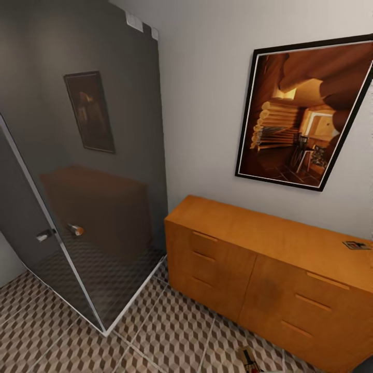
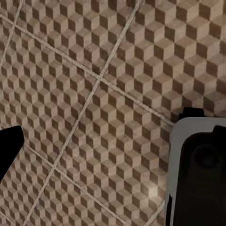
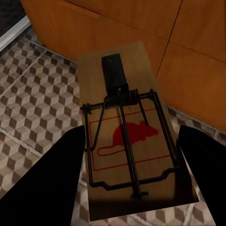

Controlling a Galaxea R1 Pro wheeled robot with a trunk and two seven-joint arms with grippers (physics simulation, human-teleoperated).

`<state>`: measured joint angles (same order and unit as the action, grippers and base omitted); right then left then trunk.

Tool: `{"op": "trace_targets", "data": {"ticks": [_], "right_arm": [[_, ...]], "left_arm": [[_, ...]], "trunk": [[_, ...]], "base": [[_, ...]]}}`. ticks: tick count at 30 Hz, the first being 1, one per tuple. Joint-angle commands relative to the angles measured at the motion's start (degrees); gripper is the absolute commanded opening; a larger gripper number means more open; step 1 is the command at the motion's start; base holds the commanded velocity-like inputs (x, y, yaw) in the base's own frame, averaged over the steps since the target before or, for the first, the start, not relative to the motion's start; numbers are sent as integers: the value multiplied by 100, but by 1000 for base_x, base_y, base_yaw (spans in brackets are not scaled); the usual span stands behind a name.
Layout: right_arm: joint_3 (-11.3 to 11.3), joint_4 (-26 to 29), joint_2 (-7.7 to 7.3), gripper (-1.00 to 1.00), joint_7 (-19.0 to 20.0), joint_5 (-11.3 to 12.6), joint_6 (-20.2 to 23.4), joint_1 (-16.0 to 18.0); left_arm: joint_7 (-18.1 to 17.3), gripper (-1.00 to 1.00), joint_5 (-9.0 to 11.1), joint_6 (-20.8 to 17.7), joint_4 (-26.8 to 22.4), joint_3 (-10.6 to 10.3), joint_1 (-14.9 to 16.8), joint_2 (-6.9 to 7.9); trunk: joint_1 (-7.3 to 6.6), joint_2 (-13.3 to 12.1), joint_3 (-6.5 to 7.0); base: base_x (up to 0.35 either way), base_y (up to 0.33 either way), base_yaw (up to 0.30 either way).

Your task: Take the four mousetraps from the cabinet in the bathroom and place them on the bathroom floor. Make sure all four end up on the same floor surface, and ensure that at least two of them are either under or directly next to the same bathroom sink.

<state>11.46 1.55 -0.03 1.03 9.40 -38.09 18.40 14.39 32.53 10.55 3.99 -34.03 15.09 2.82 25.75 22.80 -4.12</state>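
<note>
Holding a flat brown wooden mousetrap with a dark wire spring and a red mouse print (image 3: 134, 141), the right claw (image 3: 132, 188) has its two dark fingers (image 3: 49, 179) standing on either side of the slab, close against its long edges, so the claw is closed onto it. The trap hangs above the floor of square tiles printed with a brown, beige and white cube pattern (image 3: 33, 103), just in front of the orange-brown wooden cabinet with slot-like drawer handles (image 3: 122, 28).

In the head view this cabinet (image 1: 259, 243) stands against the white wall, under a black-framed picture of a log interior (image 1: 303, 111). A second small mousetrap (image 1: 356, 244) lies on the flat top of the cabinet, near its right end. At the lower edge of the same view, the held trap (image 1: 248, 359) shows over the patterned floor (image 1: 171, 331), in front of the cabinet. On the left stands a dark glass shower enclosure with a pale frame (image 1: 88, 171), and a small handle sits on its door.

The left wrist view looks down on the cube-pattern tiles (image 2: 94, 84). A dark finger (image 2: 7, 153) of the left claw is at one edge and a white and black part of the robot (image 2: 197, 174) is at the other; I cannot tell how far this claw is open.
</note>
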Motion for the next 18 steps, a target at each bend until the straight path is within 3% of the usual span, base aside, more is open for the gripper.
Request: {"op": "trace_targets", "data": {"ticks": [1, 18], "right_arm": [[47, -5, 0, -100, 11, 61, -19, 6], [42, -5, -6, -100, 11, 80, -5, 6]], "left_arm": [[3, 100, 25, 25, 14, -37, 8, -3], [3, 100, 25, 26, 15, -40, 8, -8]], "trunk": [[3, 12, -10], [3, 12, 24]], "base": [[0, 0, -85], [0, 0, -82]]}}
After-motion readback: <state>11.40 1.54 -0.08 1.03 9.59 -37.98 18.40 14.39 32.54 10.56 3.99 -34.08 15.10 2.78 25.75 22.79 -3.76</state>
